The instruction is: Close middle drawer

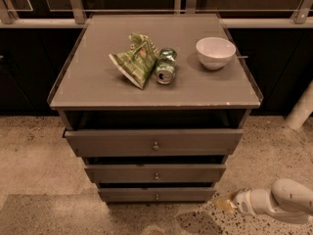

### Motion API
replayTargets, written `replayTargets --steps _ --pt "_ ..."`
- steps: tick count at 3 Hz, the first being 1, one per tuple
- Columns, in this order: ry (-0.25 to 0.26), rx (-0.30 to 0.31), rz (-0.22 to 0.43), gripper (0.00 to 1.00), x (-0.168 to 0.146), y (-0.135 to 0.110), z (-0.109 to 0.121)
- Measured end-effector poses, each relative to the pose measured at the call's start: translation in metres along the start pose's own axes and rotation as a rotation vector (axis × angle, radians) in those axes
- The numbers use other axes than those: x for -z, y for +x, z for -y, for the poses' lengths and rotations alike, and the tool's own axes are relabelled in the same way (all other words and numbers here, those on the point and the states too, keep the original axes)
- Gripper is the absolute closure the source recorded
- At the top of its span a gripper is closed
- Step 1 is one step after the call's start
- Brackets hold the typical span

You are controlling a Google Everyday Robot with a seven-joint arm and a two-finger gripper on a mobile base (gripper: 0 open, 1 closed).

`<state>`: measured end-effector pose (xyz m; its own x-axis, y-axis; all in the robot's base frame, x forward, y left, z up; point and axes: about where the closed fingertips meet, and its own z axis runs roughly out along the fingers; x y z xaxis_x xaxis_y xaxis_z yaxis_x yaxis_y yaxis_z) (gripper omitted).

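Three-drawer cabinet, all drawers ajar, arm low at the right.
The middle drawer, flat matte grey-brown with a tiny round knob, stands slightly pulled out. The gripper, on a smooth white arm, hangs over speckled floor just beside the bottom drawer, not touching; whether it is parted cannot be told.
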<state>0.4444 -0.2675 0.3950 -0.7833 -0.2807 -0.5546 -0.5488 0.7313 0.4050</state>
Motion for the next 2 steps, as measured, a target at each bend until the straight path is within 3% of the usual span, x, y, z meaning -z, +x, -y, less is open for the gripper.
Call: replayTargets --steps 2 --pt "0.0 0.0 0.0 0.1 -0.0001 0.0 -0.0001"
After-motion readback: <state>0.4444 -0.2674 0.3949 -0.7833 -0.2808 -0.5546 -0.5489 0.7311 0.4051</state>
